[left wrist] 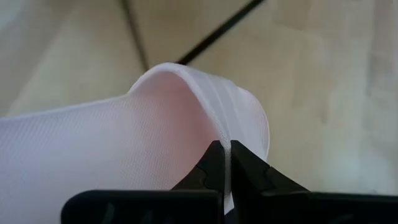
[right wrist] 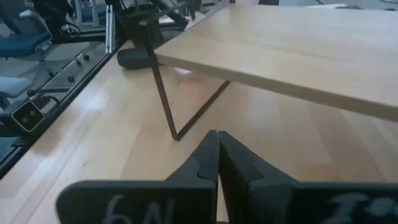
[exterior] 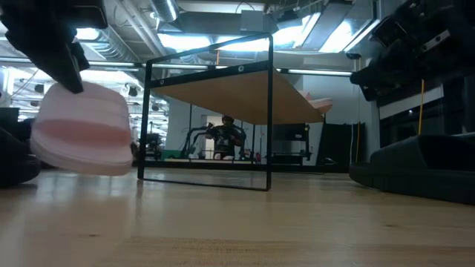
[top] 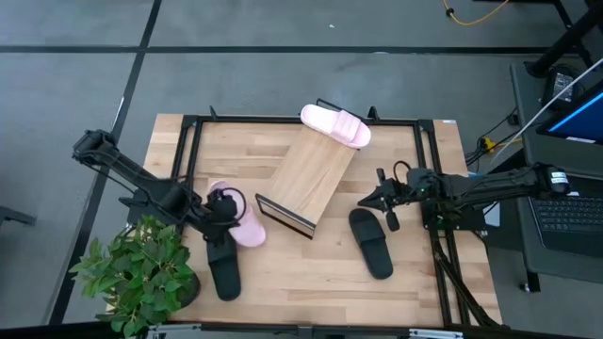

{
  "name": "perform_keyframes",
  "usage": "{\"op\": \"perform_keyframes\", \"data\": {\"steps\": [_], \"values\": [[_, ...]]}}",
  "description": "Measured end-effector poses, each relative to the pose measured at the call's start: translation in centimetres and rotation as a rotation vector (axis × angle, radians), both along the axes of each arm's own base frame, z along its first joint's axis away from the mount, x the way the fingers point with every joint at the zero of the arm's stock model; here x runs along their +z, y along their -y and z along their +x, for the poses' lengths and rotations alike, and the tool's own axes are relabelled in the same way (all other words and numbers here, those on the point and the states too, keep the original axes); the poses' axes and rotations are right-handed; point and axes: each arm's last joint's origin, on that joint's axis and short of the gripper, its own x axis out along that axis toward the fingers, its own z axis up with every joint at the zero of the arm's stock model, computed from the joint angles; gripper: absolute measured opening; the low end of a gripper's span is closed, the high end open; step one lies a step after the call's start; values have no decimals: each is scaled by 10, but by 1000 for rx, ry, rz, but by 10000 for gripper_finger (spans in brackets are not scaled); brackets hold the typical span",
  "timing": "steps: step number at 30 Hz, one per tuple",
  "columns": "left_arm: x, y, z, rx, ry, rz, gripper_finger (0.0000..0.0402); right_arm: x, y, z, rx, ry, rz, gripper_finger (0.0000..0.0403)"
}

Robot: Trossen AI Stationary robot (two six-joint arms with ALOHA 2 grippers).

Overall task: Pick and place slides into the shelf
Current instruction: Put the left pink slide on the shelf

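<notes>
A: Pale wood is seen all across the table (top: pixel 311 273), and the same wood on the slanted shelf (top: pixel 311 174), which is set at an angle near the table's middle. How are the slides laid out?

B: One pink slide (top: pixel 335 125) is laid on the shelf's far end, partly past its edge. A second pink slide (top: pixel 240 221) is found just left of the shelf's dark lower lip. It is pinched at the strap's rim by the left gripper (left wrist: pixel 224 163), whose fingers are pressed together on the thin edge. In the low view this slide (exterior: pixel 82 137) is seen lifted, tilted, clear of the wood.

A: And the black ones?

B: One black slide (top: pixel 223 268) is laid just in front of the left gripper, beside the plant (top: pixel 141 273) at the near left corner. The other black slide (top: pixel 370 242) is laid right of the shelf, well apart from it.

A: The right gripper?

B: The right gripper (top: pixel 380 199) is held above the table between the shelf and the right edge, fingers together, nothing clamped.

A: Where is room left?

B: Bare wood is left along the near edge, between the two black slides, and under the shelf's raised end. The shelf's upper face is bare below the pink slide.
</notes>
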Motion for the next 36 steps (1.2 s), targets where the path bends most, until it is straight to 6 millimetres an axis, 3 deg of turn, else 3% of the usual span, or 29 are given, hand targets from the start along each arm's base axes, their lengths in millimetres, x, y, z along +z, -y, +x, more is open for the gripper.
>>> {"op": "perform_keyframes", "data": {"steps": [23, 36], "values": [[-3, -37, -16, 192, -161, 338, 0, -5, 0, 4, -3, -26, 3, 8], [47, -41, -8, 222, -21, 617, 0, -4, 0, 4, -3, -20, 1, 8]]}}
